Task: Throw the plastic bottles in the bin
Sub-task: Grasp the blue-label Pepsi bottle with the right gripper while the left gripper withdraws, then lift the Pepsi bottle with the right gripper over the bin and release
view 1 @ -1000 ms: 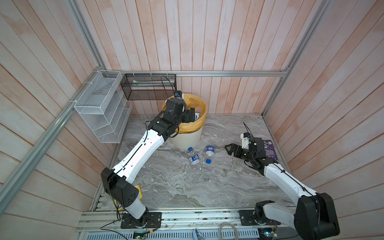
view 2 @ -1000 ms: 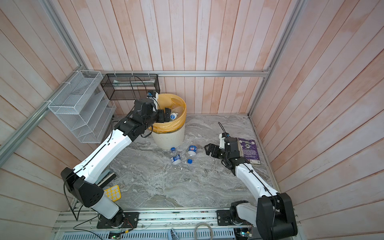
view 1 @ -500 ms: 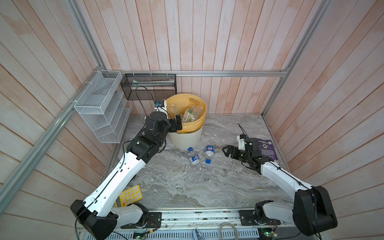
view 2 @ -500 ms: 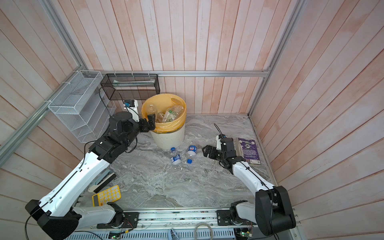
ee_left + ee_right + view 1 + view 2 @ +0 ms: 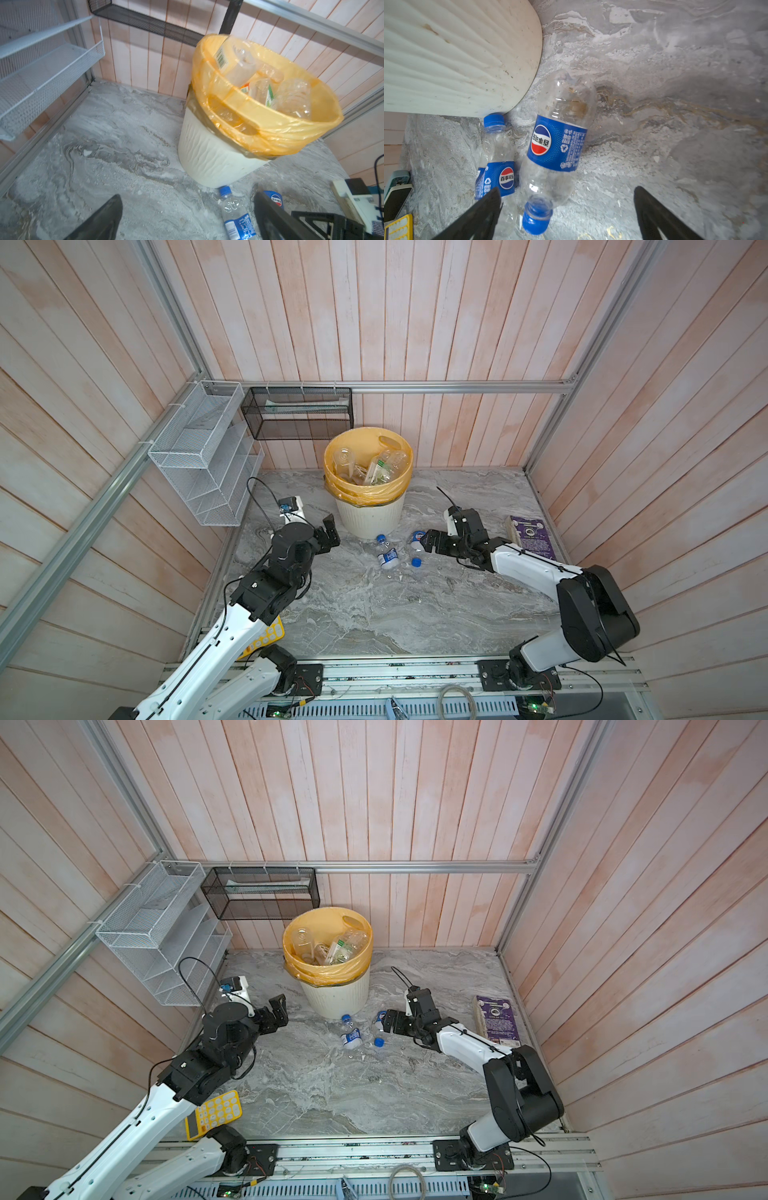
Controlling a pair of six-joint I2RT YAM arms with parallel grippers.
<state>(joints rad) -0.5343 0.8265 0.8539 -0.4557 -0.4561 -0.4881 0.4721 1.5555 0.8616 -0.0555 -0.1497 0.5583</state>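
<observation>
While many bottles (image 5: 376,468) sit in the bin (image 5: 370,518), two more bottles (image 5: 556,145) lie on the counter (image 5: 374,614) beside it. Your left tool (image 5: 188,196) and right tool (image 5: 566,188) are spread wide, empty.

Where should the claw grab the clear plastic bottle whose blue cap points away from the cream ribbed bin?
Probably across the blue-labelled middle of the clear plastic bottle, pinching its two long sides from above. It lies flat on the grey marble table, and that band looks straightest.
</observation>
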